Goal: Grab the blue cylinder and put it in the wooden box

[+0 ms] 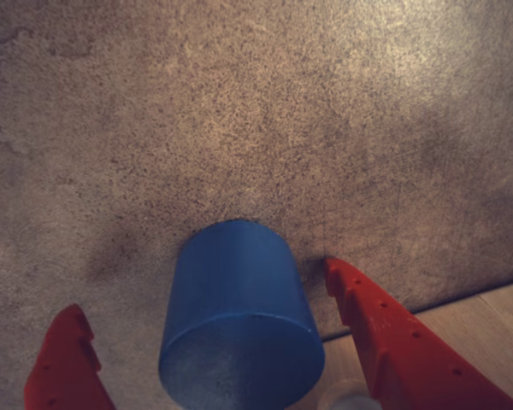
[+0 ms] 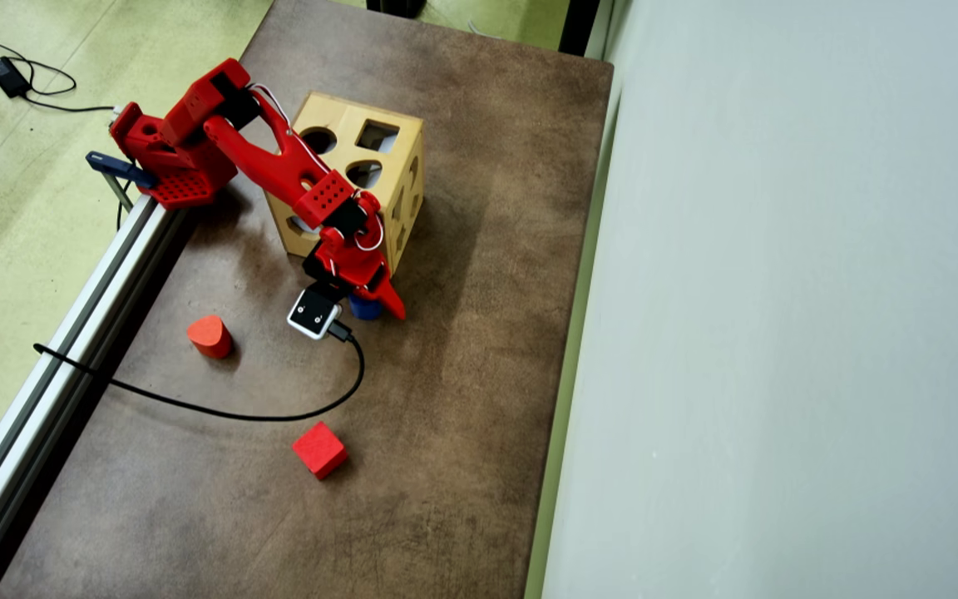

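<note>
The blue cylinder (image 1: 239, 325) stands upright on the brown table, its flat round top facing the wrist camera. My red gripper (image 1: 201, 284) is open and straddles it: the left finger (image 1: 64, 359) is well clear, and the right finger (image 1: 385, 333) is close with a thin gap. In the overhead view the gripper (image 2: 372, 304) hangs over the cylinder (image 2: 365, 310), which shows only as a small blue patch just in front of the wooden box (image 2: 346, 116). The box is a light-wood cube with round and square cut-outs in its top.
An orange-red rounded block (image 2: 209, 336) and a red cube (image 2: 319, 449) lie on the table nearer the front. A black cable (image 2: 238, 412) loops from the wrist camera to the aluminium rail (image 2: 71, 333) on the left. A grey wall (image 2: 778, 333) borders the right.
</note>
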`<act>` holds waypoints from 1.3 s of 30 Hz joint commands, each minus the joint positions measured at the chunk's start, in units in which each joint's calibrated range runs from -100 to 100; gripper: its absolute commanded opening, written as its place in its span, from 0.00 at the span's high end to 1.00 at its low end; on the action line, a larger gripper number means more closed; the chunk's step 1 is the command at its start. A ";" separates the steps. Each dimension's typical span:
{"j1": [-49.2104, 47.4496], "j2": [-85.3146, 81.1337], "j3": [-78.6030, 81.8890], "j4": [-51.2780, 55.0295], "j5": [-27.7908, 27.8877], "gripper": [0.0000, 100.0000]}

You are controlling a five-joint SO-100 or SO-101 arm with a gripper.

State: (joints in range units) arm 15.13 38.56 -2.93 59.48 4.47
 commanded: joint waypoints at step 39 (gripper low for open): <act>-0.57 -45.82 -0.55 17.36 0.00 0.91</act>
State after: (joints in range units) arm 14.98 3.56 -3.12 74.25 4.32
